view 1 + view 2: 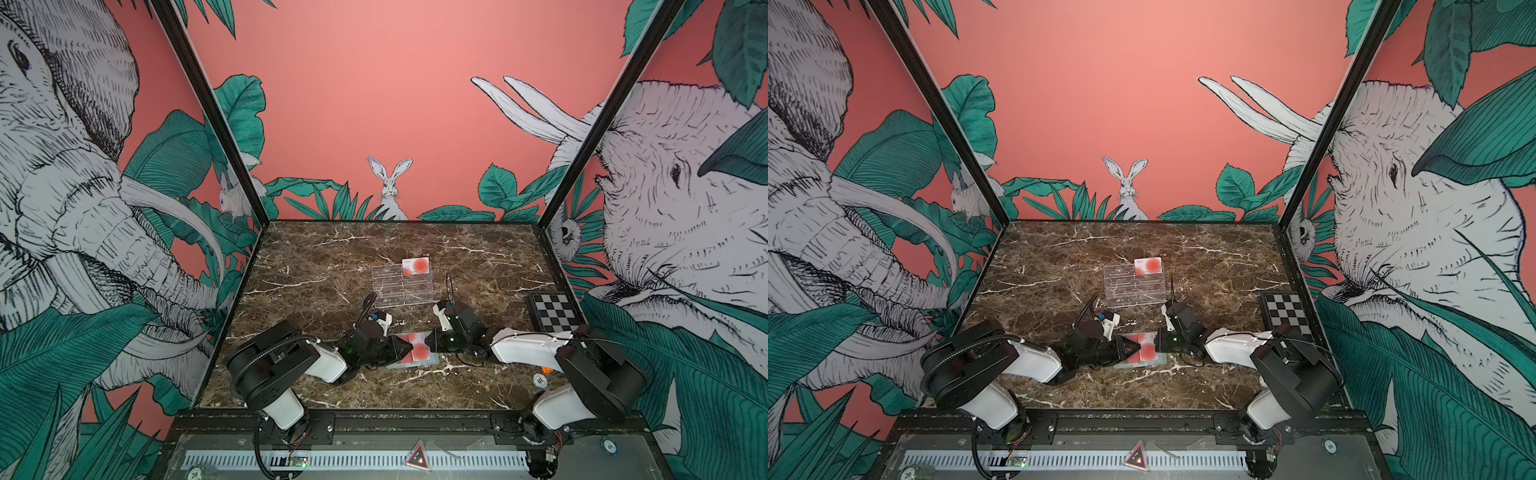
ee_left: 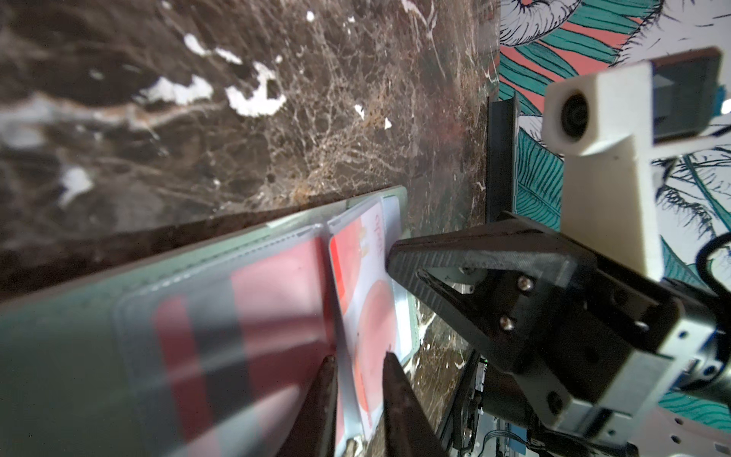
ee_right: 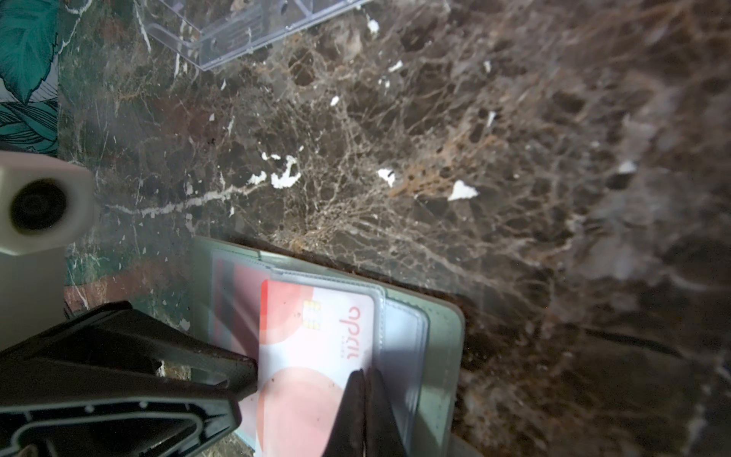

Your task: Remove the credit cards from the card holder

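Observation:
The pale green card holder (image 1: 411, 363) lies open on the marble at the front middle, seen in both top views. A white credit card (image 3: 316, 348) with red circles sticks partly out of its clear sleeve. A second card, red with a dark stripe (image 2: 221, 336), sits in the neighbouring sleeve. My left gripper (image 2: 360, 358) comes in from the left, its fingers a little apart on either side of the white card's raised edge. My right gripper (image 3: 366, 374) is shut, and its tips rest on the sleeve at the card's other side. A further credit card (image 1: 415, 266) stands in the clear stand.
A clear acrylic tiered stand (image 1: 401, 286) is behind the holder. A black-and-white checkered board (image 1: 552, 311) lies at the right edge. A poker chip (image 1: 539, 379) lies near the right arm's base. Walls close in on three sides.

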`<state>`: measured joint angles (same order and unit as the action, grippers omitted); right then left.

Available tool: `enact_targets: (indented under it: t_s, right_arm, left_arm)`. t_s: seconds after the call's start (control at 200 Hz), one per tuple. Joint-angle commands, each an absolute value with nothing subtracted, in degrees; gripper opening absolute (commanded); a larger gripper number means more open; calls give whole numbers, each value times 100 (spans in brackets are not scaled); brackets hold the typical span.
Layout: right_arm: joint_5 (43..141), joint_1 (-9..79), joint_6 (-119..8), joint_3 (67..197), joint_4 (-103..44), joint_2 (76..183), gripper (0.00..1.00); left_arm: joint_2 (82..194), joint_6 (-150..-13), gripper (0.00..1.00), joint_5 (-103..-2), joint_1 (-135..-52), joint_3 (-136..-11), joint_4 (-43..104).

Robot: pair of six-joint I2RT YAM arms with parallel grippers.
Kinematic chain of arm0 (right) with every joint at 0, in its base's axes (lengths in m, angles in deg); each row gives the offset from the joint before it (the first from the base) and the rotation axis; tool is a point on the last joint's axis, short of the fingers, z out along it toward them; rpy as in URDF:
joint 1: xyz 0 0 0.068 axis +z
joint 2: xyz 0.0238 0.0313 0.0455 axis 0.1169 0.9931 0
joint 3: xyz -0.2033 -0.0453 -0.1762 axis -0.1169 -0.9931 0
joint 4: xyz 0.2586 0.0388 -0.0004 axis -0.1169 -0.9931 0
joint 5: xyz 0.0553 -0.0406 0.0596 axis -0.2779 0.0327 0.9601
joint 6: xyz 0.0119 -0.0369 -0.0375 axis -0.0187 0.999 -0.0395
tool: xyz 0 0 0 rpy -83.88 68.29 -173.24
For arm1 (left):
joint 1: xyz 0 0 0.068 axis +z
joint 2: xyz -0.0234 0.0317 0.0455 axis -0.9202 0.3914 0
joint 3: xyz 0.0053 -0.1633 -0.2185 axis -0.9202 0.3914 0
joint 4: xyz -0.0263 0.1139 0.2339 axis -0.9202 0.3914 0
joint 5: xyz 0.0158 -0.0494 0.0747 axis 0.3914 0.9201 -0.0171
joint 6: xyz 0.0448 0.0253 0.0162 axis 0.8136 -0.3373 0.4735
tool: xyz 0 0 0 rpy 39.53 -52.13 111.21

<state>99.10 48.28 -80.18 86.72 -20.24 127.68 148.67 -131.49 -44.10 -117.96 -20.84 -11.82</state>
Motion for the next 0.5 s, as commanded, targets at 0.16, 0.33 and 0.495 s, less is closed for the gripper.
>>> enact_targets:
  t_s: [0.16,0.33,0.495]
  right_arm:
    - [9891,4814,-8024,8557,-2132,12879,0]
    - [9894,4822,-8032,8555,-2121,12912,0]
    - [9853,4822,-7999,8554,-2167,12879,0]
  left_arm:
    - [15198,-13389,15,-4465,-11849,-1951,-1918]
    - [15297,-13403,4,-4487,-11851,-1990,-1968]
    - [15290,-13434,0,-4556,-11855,-1860,-2013]
